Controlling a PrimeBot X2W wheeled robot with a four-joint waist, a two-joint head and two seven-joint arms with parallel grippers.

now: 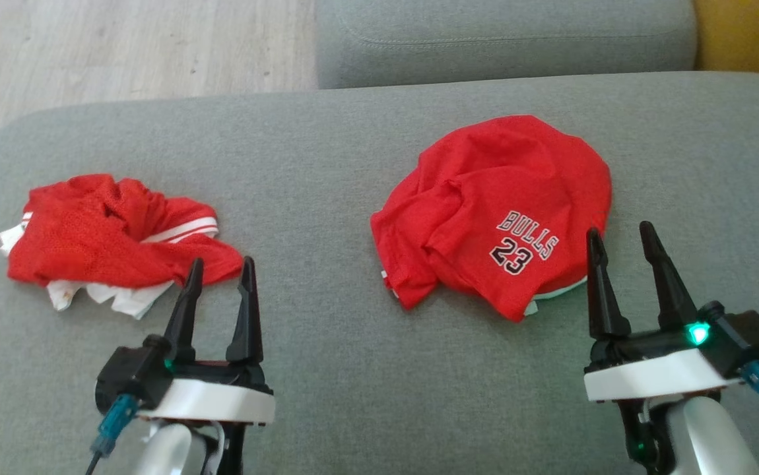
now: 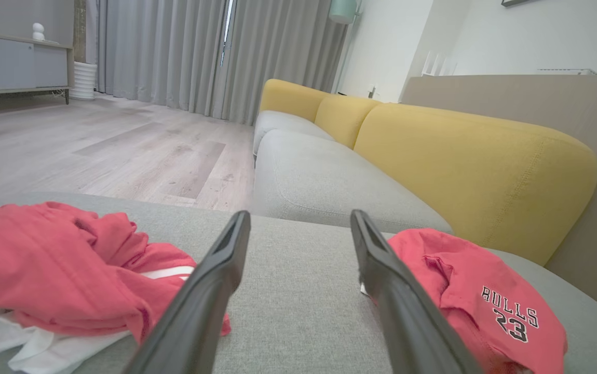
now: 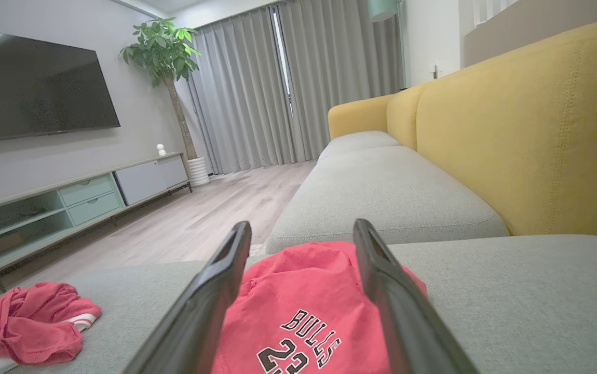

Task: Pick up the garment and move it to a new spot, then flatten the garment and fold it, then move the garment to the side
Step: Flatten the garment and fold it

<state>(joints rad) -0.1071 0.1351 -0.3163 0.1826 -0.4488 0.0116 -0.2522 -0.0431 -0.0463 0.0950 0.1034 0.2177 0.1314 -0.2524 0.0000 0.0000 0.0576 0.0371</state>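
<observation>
Two red garments on the grey seat cushion (image 1: 327, 165), both crumpled. Jersey (image 1: 485, 198) w/ "BULLS 23" print lies on my right half, mesh bundle (image 1: 109, 231) of red + white trim on the left half, well apart w/ bare upholstery btwn. I read the jersey as the task's garment, but that's a guess, since either heap could be it. Right gripper (image 1: 620, 228): fingers spread wide, nothing held. Its tips sit at the jersey's near-right edge in head view; can't tell if touching. Right wrist view frames the print btwn the two fingers, so the heap lies straight ahead along that gripper's pointing line. Left gripper (image 1: 222, 260): also spread, empty, tips by the near-right hem of the mesh bundle, jersey off to its right across open cushion. So the right arm is nearer the jersey, the left arm nearer the bundle. Jersey shape: rounded mound, no true long axis, a bit wider across than deep, creases running from the near-left corner toward centre, pale lining peeking at the near edge. Matl: thin, soft, matte knit; prob. bunches when pinched. Bundle: open-mesh weave, white stripe band. Cushion: coarse woven cloth, firm-looking, rounded corners. Yellow backrest (image 2: 475, 156) beyond.
</observation>
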